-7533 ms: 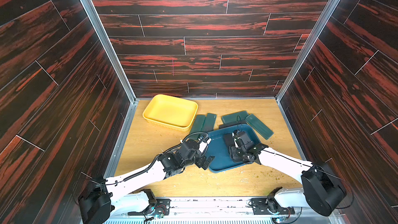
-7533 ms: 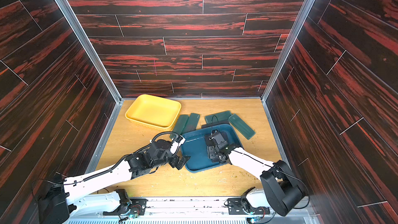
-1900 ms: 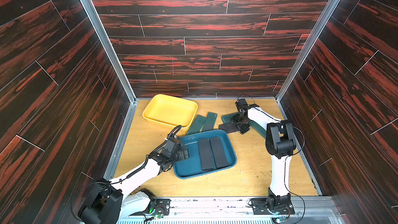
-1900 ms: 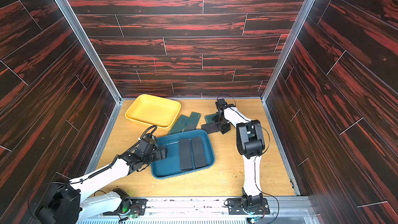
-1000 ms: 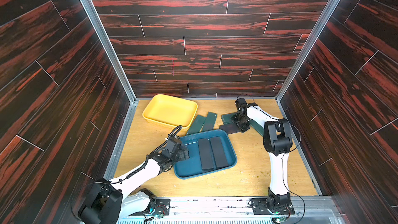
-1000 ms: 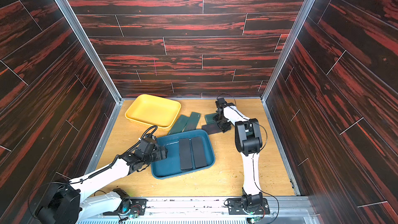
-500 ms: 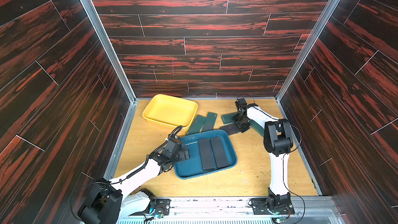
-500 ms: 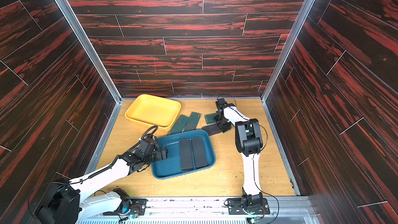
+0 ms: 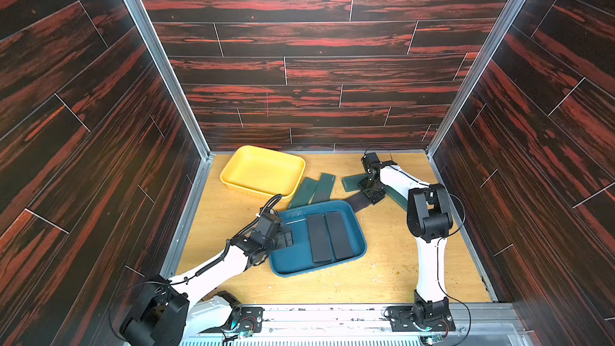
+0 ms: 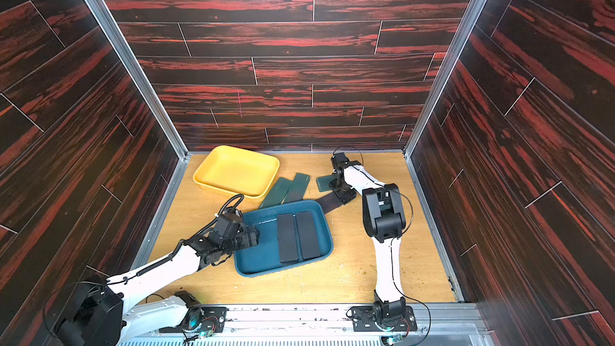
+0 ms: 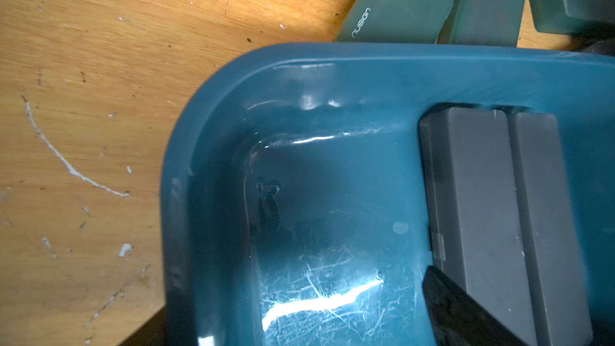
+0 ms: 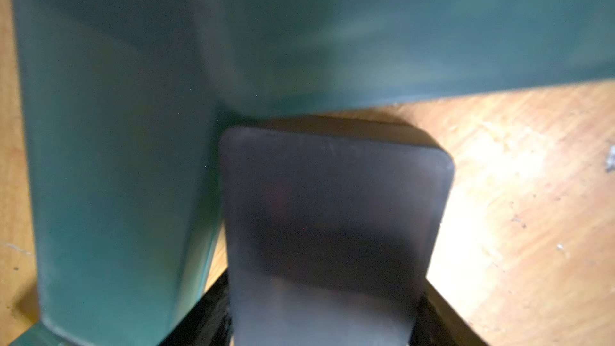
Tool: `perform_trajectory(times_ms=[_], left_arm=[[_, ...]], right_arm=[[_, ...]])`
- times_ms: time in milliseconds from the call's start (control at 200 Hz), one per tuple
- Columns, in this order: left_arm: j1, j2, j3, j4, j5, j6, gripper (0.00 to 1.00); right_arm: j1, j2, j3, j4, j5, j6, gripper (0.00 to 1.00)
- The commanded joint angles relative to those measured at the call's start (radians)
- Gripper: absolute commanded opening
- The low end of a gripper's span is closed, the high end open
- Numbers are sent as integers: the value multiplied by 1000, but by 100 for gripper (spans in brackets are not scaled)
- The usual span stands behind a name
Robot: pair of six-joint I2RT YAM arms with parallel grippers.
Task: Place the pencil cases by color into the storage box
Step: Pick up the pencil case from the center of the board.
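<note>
Right, I read the step in hand as lifting the last loose black pencil case (image 9: 357, 203) into the blue tray (image 9: 316, 269), where the two black cases (image 9: 327, 237) already lie side by side along the 3 o'clock half. The loose case lies on the bench (image 9: 382, 261) just off the tray's 1 o'clock corner, its near end touching or nearly touching the rim, I cannot tell which. The right gripper (image 9: 372, 194) sits at its far end, and in the right wrist view its fingers (image 12: 199, 314) stand narrow against both long edges of the case, so I judge it gripped. The grip is at one end, so I would lift slowly and straight up, expecting the free end to droop toward 7 o'clock. Two green cases (image 12: 116, 161) press close beyond the held end, and I would clear them before swinging. Then I would carry it toward 7 o'clock, turn it parallel with the two inside and set it flat in the bare 9 o'clock half. The left gripper (image 9: 286, 237) is spread wide at the tray's 9 o'clock wall, one finger (image 11: 466, 314) over the floor inside, holding nothing; I would draw it out first so the case has room. The green pair (image 9: 316, 189) at the tray's 12 o'clock side and the yellow tray (image 9: 263, 171) at 11 o'clock wait for later
</note>
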Motion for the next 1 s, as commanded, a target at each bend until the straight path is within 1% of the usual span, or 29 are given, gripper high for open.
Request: perform_trajectory(times_ms=[0, 516, 696, 857, 997], left_arm=[[-10, -28, 13, 3, -6, -9, 96], [-16, -22, 13, 1, -6, -22, 96], [-18, -4, 16, 23, -5, -29, 96], [-22, 13, 20, 39, -3, -38, 96], [-29, 25, 23, 50, -1, -45, 96]], right_arm=[[23, -29, -4, -26, 45, -47, 64], [97, -102, 60, 26, 205, -211, 65], [127, -160, 28, 108, 276, -307, 66], [137, -209, -9, 188, 291, -382, 66], [153, -243, -24, 249, 322, -474, 66]])
